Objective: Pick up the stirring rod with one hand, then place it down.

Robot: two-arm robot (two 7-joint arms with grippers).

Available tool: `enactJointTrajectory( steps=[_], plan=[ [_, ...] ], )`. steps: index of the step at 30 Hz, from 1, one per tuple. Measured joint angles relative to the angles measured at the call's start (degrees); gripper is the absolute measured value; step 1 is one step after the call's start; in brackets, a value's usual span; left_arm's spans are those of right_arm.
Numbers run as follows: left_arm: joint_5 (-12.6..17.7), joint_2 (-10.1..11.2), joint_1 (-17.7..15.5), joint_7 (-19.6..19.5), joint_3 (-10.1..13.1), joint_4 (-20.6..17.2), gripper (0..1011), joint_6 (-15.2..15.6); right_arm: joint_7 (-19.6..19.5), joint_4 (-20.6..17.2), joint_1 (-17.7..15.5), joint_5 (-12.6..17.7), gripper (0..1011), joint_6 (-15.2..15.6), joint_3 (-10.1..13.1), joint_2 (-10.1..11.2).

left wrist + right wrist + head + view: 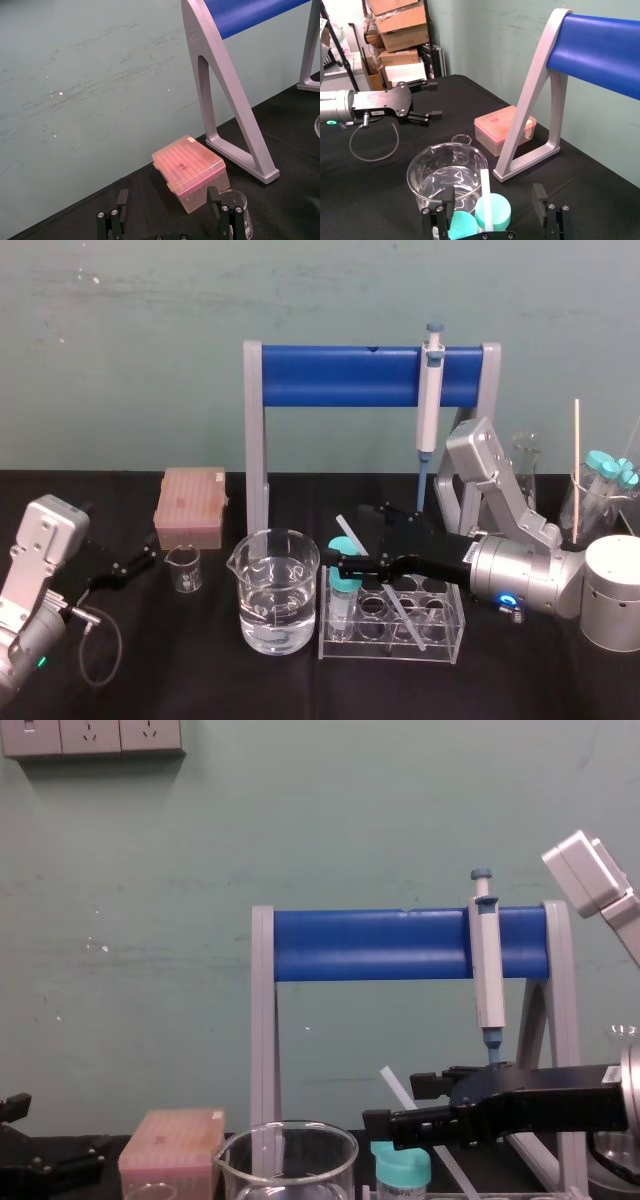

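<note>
Stirring rod: thin translucent-white stick (pixel 484 195), leaning in clear plastic tube rack (pixel 440 642), between the right jaws.
Right gripper (pixel 493 192): black flat jaws wide, not clamped.
Left gripper (pixel 170 202): parked left, jaws wide.
Risk: off-centre closing may nudge the teal-capped tube (pixel 343 585) or let the rod slip.

Right gripper (pixel 345 562) extends leftward above the clear tube rack (pixel 452 630), beside a teal-capped tube (pixel 343 595). Stirring rod (pixel 348 529) lies slanted across the rack, its upper end beyond the gripper. Water-filled beaker (pixel 278 590) stands just left of the rack. Left gripper (pixel 135 562) sits low near the small beaker (pixel 183 570). Pipette (pixel 430 390) hangs on the blue stand (pixel 340 377).
</note>
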Motion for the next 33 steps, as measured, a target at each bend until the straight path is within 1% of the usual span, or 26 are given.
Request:
enactJointTrajectory(
  steps=[3, 4, 5, 6, 7, 8, 11, 12, 17, 20, 21, 22, 24, 25, 26, 28, 29, 31, 33],
  plan=[
    [0.0, 0.0, 0.0, 0.0, 0.0, 0.0, 1000, 0.0, 0.0, 0.0, 0.0, 0.1, 965, 0.0, 0.0, 0.0],
    [0.0, 0.0, 0.0, 0.0, 0.0, 0.0, 1000, 0.0, 0.0, 0.0, 0.0, 0.1, 934, 0.1, 0.1, 0.0],
    [0.0, 0.0, 0.0, 0.0, 0.0, 0.0, 1000, 0.0, 0.0, 0.0, 0.0, 0.1, 934, 0.1, 0.1, 0.0],
    [0.0, 0.0, 0.0, 0.0, 0.0, 0.0, 1000, 0.0, 0.0, 0.0, 0.0, 0.1, 893, 0.1, 0.1, 0.0],
    [0.0, 0.0, 0.0, 0.0, 0.0, 0.0, 1000, 0.0, 0.0, 0.0, 0.0, 0.1, 875, 0.1, 0.1, 0.0],
    [0.0, 0.0, 0.0, 0.0, 0.0, 0.0, 1000, 0.0, 0.0, 0.0, 0.0, 0.1, 823, 0.1, 0.1, 0.0],
    [0.0, 0.0, 0.0, 0.0, 0.0, 0.0, 1000, 0.0, 0.0, 0.0, -0.1, 0.2, 769, 0.2, 0.1, 0.0],
    [0.0, 0.0, 0.0, 0.0, 0.0, 0.0, 1000, 0.0, 0.0, 0.0, -0.1, 0.2, 715, 0.2, 0.1, 0.0],
    [0.0, 0.0, 0.0, 0.0, 0.0, 0.0, 1000, 0.0, 0.0, -0.1, -0.1, 0.3, 575, 0.2, 0.2, 0.0],
    [0.0, 0.0, 0.0, 0.0, 0.0, 0.0, 1000, 0.0, 0.0, -0.1, -0.1, 0.3, 452, 0.2, 0.2, 0.0],
    [0.0, 0.0, 0.0, 0.0, 0.0, 0.0, 1000, 0.0, 0.0, -0.1, -0.1, 0.3, 452, 0.2, 0.2, 0.0],
    [0.0, 0.0, 0.0, 0.0, 0.0, 0.0, 1000, 0.0, 0.0, -0.1, -0.1, 0.3, 392, 0.2, 0.2, 0.0],
    [0.0, 0.0, 0.0, 0.0, 0.0, 0.0, 1000, 0.0, 0.0, -0.1, -0.1, 0.3, 334, 0.2, 0.2, 0.0],
    [0.0, 0.0, 0.0, 0.0, 0.0, 0.0, 1000, 0.0, 0.0, -0.1, -0.1, 0.3, 334, 0.2, 0.2, 0.0],
    [0.0, 0.0, 0.0, 0.0, 0.0, 0.0, 1000, 0.0, 0.0, -0.1, -0.1, 0.3, 276, 0.2, 0.2, 0.0],
    [0.0, 0.0, 0.0, 0.0, 0.0, 0.0, 1000, 0.0, 0.0, -0.1, -0.1, 0.4, 222, 0.3, 0.2, 0.0],
    [0.0, 0.0, 0.0, 0.0, 0.0, 0.0, 1000, 0.0, 0.0, -0.1, -0.1, 0.4, 173, 0.3, 0.2, 0.0],
    [0.0, 0.0, 0.0, 0.0, 0.0, 0.0, 1000, 0.0, 0.0, -0.1, -0.1, 0.4, 139, 0.3, 0.2, 0.0],
    [0.0, 0.0, 0.0, 0.0, 0.0, 0.0, 1000, 0.0, 0.0, -0.1, -0.1, 0.4, 79, 0.3, 0.2, 0.0]
  ],
)
